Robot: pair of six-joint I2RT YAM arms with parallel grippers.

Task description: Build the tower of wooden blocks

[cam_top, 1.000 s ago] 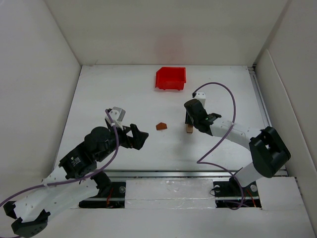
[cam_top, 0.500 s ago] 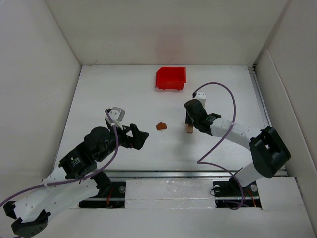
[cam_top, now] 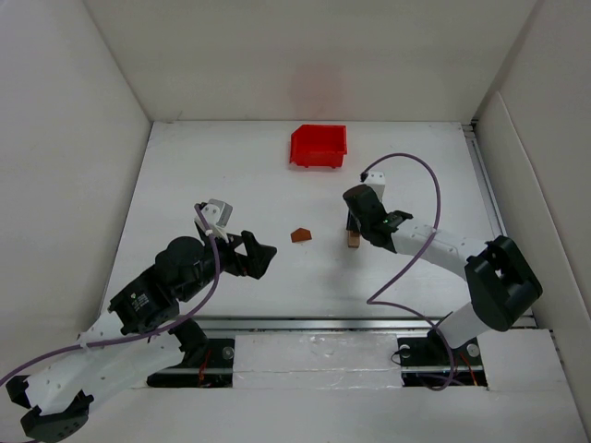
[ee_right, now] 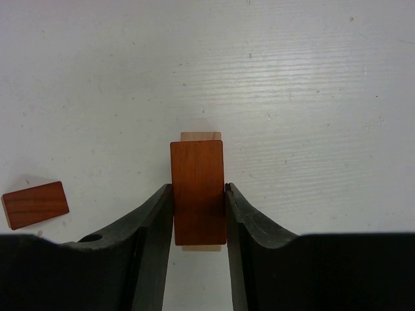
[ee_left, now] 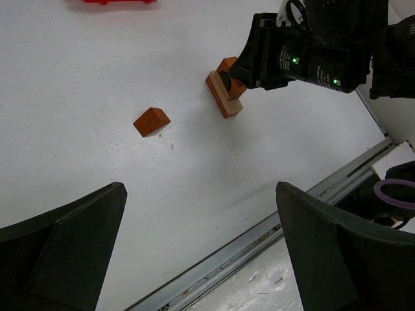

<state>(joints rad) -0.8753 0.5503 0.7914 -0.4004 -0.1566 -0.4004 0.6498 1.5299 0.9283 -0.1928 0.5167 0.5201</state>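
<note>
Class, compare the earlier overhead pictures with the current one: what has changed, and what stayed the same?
Nothing has visibly moved. The right gripper still clamps the reddish-brown block on the tan block; the peaked block lies apart, and the left gripper stays open.

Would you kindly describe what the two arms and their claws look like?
Both arms pair white links with bulky black joints. The left arm and right arm each trail a purple cable and carry a small white camera mount at the wrist. The left claw and right claw have black, tapering fingers. Two green lights glow on the right wrist housing.
</note>
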